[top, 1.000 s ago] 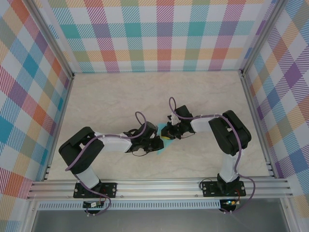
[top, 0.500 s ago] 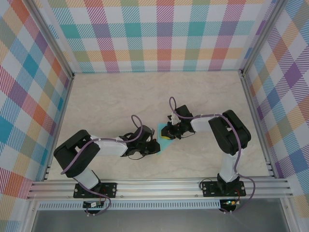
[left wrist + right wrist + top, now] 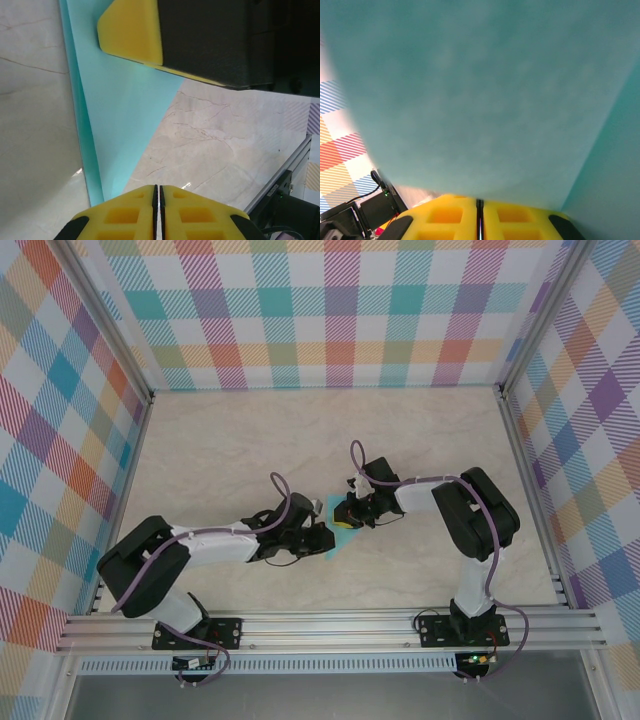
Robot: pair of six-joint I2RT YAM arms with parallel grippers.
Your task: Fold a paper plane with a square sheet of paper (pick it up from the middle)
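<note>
The light-turquoise sheet of paper (image 3: 333,550) lies creased on the table between both grippers. In the left wrist view the paper (image 3: 120,110) tapers toward me, with a narrow folded strip along its left edge. My left gripper (image 3: 322,537) is shut with nothing between its fingers (image 3: 158,192); its tips sit low over the bare table, just right of the paper's edge. My right gripper (image 3: 345,519) is shut too, and one yellow finger (image 3: 131,31) lies flat on the paper's far end. In the right wrist view the paper (image 3: 480,90) is right in front of the shut tips (image 3: 479,202).
Marbled beige table (image 3: 230,450) inside plaid walls (image 3: 340,310). An aluminium rail (image 3: 330,625) runs along the near edge, with both arm bases on it. Both forearms and their purple cables crowd the middle near the paper.
The left arm's elbow has swung out to the left and its forearm has stretched flatter, while its shut gripper stays at the paper's near edge. The right arm has not moved.
</note>
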